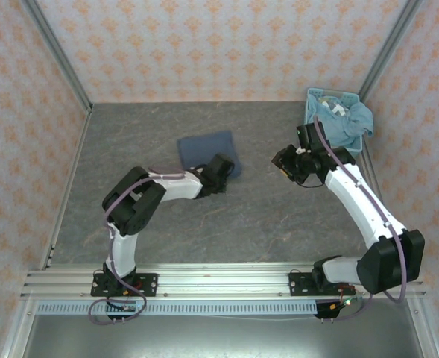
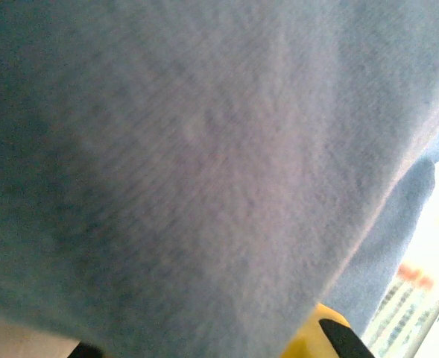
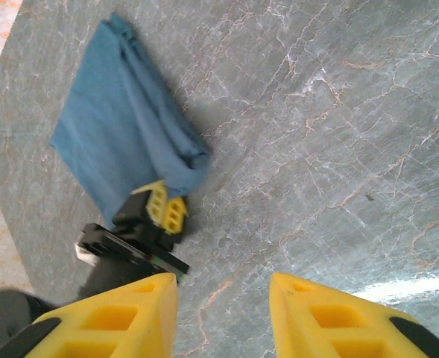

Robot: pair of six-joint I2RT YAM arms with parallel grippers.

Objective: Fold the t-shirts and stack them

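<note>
We are seeing the left gripper [image 3: 163, 207] pinching shut on the near right corner of the dark slate-blue t-shirt [image 1: 204, 149], where the cloth is bunching into a roll. The right gripper [image 3: 223, 306] is hanging above bare table to the right of it, well apart from the shirt, its yellow fingers partly open and holding nothing.

Both are working over a grey, marble-veined table [image 1: 279, 216], which is lying inside peach patterned walls [image 1: 219, 45] with metal posts [image 1: 55, 48] at the corners. In the far right corner a light blue basket [image 1: 311, 95] is holding the lighter blue-teal t-shirts [image 1: 349, 119], one spilling over its rim.

From above, the dark shirt is lying folded at mid-table, its long axis running left to right, with the right end tipping toward the near edge.

In the left wrist view, blurred blue cloth is draping across the lens, and we are making out only a yellow fingertip beneath it.
</note>
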